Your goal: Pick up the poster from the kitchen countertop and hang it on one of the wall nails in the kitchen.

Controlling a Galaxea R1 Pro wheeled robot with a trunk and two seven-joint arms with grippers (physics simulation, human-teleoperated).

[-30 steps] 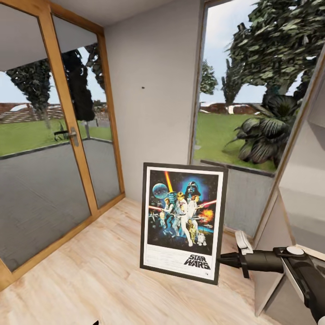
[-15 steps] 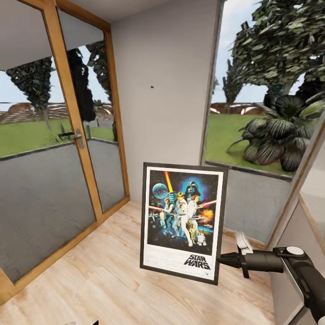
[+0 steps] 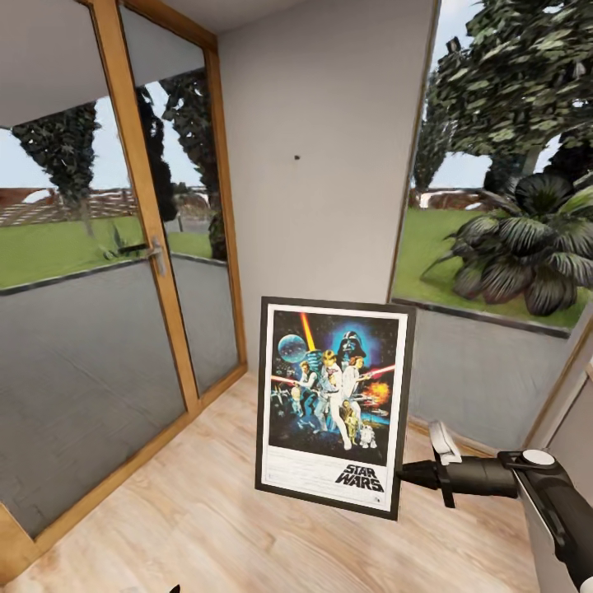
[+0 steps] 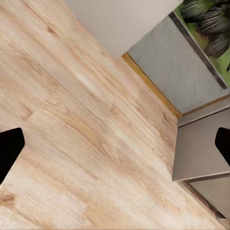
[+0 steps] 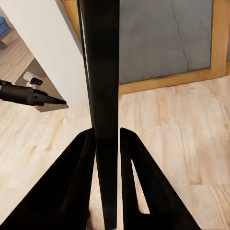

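The poster (image 3: 333, 408), a black-framed Star Wars print, hangs upright in the air facing me, well above the wooden floor. My right gripper (image 3: 402, 475) is shut on its lower right edge. In the right wrist view the poster (image 5: 101, 86) shows edge-on as a black bar clamped between the two dark fingers (image 5: 76, 187). One wall nail (image 3: 297, 156) is a dark speck on the light-grey wall, above and behind the poster. My left gripper (image 4: 115, 146) is open over bare floor, holding nothing. The kitchen countertop is out of view.
A wooden-framed glass door (image 3: 156, 247) stands at the left. A large window (image 3: 502, 239) onto the garden is at the right. The light wooden floor (image 3: 189, 511) runs to the wall corner. A grey cabinet (image 4: 201, 153) stands on the floor near the left arm.
The whole picture has shifted: wall, nail and window slid to the right and the grey cabinet is now only partly in view at the right edge, so the camera moved. The poster stays held the same way.
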